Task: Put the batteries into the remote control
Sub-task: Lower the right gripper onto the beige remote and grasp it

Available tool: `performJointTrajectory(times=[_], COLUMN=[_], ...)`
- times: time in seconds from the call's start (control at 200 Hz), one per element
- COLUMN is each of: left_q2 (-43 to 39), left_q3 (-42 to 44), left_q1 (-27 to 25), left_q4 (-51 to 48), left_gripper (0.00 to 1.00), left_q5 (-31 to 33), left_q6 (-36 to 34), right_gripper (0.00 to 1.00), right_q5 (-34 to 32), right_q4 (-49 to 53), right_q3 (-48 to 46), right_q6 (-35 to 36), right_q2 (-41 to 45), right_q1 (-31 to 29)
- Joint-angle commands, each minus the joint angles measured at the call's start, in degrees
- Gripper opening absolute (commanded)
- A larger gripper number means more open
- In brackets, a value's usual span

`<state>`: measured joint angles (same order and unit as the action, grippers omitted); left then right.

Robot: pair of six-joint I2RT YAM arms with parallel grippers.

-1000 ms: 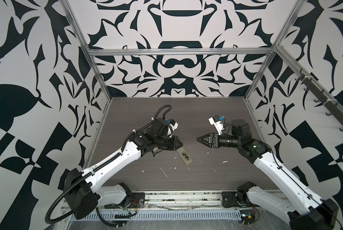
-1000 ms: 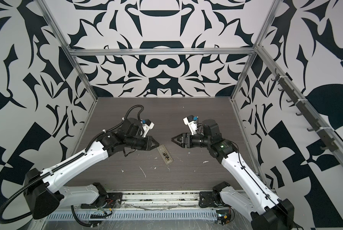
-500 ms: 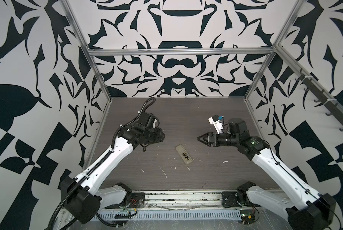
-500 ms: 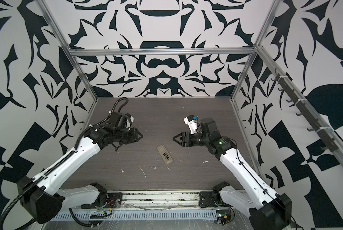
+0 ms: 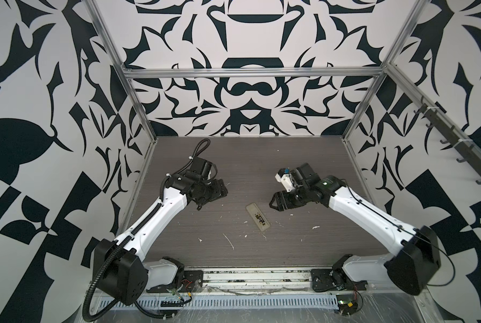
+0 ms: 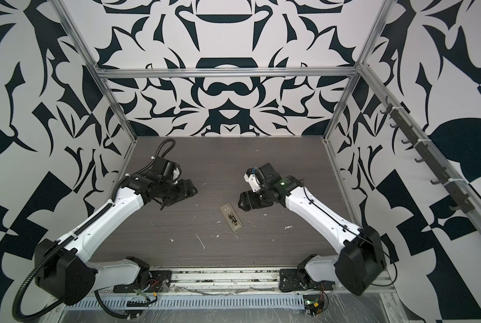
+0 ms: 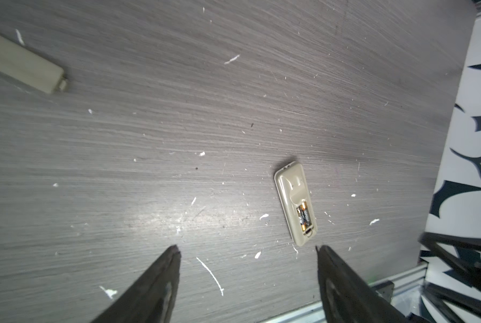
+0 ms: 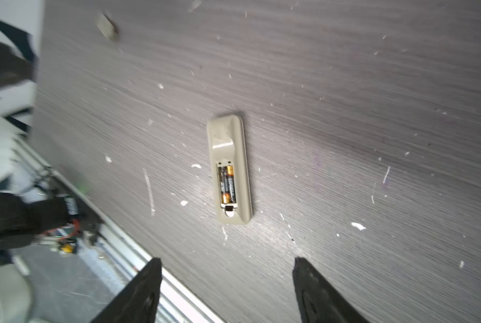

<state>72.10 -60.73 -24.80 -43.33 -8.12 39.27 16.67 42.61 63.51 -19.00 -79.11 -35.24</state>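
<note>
Left hand and right hand both gape apart, empty, as I watch. Between them on the grey wood-grain worktop lies a pale slim plastic remote control, back up, with two black-and-copper cylindrical batteries in its recess.

Face-down beige remote, both batteries inside

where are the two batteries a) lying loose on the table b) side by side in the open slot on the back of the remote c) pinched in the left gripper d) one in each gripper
B: the right wrist view shows the batteries side by side in the uncovered slot of the remote, while the left gripper and right gripper are open and empty.
</note>
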Motion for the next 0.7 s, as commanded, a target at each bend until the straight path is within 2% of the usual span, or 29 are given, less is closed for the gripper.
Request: performJointTrajectory(times=[0.0, 0.09, 0.405, 0.695], left_q2=[-2.38, -2.47, -5.02, -4.15], left_q3=[0.97, 1.51, 5.89, 5.35], left_q1=[1.46, 2.66, 11.13, 12.30], left_q4=[2.05, 1.95, 6.07, 5.89], left_gripper=[0.84, 0.89, 0.92, 0.92], left_q5=[-4.38, -5.61, -14.13, -15.90], left_q6=[0.76, 0.29, 1.21, -0.33], right_gripper=[0.79, 0.80, 0.82, 0.82], right_q5=[-7.07, -9.69, -16.57, -20.26], right_q4=[3.29, 3.74, 1.70, -2.39], right_q3=[4.23, 5.83, 6.28, 5.49], right_q6=[0.64, 0.80, -0.68, -1.34], right_q2=[-3.51, -7.00, -16.12, -22.32], right_q1=[-3.28, -6.53, -12.62, -15.67])
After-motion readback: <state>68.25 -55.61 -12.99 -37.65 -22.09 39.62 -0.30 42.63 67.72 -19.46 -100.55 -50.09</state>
